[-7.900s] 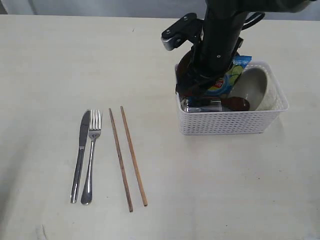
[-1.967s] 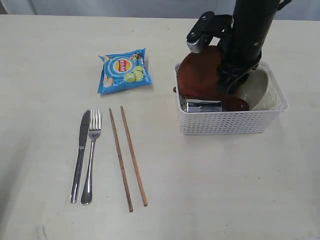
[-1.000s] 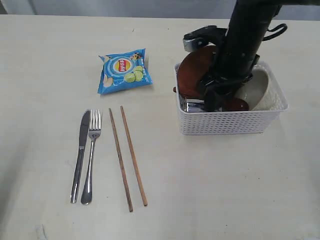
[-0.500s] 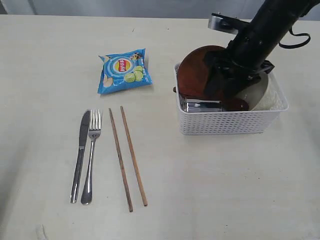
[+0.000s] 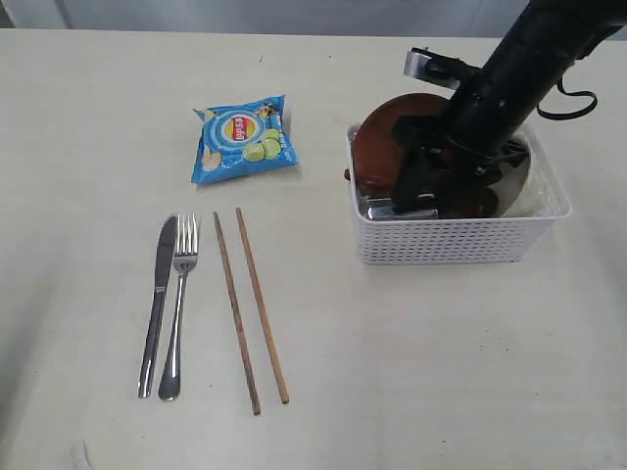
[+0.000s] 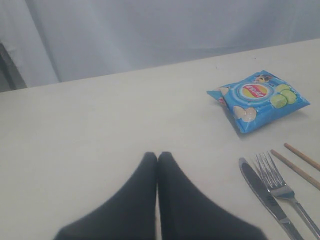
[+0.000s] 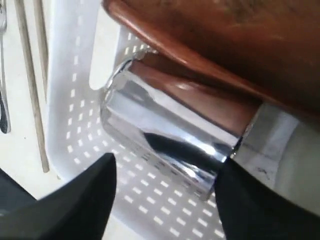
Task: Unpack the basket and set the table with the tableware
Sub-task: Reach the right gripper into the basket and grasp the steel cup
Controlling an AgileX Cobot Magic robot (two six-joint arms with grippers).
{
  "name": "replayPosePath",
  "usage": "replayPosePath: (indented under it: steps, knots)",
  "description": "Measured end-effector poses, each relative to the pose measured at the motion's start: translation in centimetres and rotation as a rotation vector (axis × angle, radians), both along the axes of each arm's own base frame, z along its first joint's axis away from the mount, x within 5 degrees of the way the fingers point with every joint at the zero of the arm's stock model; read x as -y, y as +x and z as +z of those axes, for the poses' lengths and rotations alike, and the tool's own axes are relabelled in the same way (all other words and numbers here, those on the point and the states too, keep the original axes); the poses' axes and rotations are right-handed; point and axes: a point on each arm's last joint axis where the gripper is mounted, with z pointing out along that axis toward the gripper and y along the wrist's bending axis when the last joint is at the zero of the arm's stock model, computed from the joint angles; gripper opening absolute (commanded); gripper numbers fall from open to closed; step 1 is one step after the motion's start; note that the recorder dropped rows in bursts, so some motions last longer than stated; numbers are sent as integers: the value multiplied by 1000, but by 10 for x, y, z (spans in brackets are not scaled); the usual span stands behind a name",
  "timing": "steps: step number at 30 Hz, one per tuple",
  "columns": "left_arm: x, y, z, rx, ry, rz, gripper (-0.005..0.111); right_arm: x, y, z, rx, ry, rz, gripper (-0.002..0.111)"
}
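The white basket (image 5: 451, 240) stands on the table (image 5: 411, 372) at the right. Inside it a round brown plate (image 5: 380, 137) leans over a steel cup (image 7: 170, 135) lying on its side (image 5: 377, 207). My right gripper (image 7: 165, 172) is down inside the basket, open, its fingertips on either side of the cup and holding nothing. A pale bowl (image 5: 532, 191) shows behind the arm. The knife (image 5: 157, 304), fork (image 5: 179, 304) and chopsticks (image 5: 250, 308) lie side by side on the left. My left gripper (image 6: 158, 157) hovers shut and empty over bare table.
A blue chip bag (image 5: 243, 137) lies on the table left of the basket, also in the left wrist view (image 6: 260, 97). The right arm (image 5: 519, 69) slants over the basket from the upper right. The basket's perforated wall (image 7: 75, 100) is close beside one right finger.
The right arm has tilted further over and its gripper has moved sideways in the basket to the cup. The basket has shifted slightly right. The cutlery has not moved, but the chip bag has gone from the basket to the table.
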Motion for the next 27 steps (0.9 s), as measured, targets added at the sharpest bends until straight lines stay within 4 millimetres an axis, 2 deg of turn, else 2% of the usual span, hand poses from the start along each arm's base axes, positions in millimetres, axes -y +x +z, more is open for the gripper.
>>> replayPosePath:
  steps: [2, 7, 14, 19, 27]
  knots:
    - [0, 0, 0, 0, 0, 0, 0, 0, 0, 0, 0, 3, 3, 42]
    - [0, 0, 0, 0, 0, 0, 0, 1, 0, 0, 1, -5, 17, 1]
    - [0, 0, 0, 0, 0, 0, 0, 0, -3, 5, -10, 36, 39, -1]
    - [0, 0, 0, 0, 0, 0, 0, 3, -3, 13, 47, 5, 58, -1]
    - [0, 0, 0, 0, 0, 0, 0, 11, -6, 46, 221, -52, 72, -1]
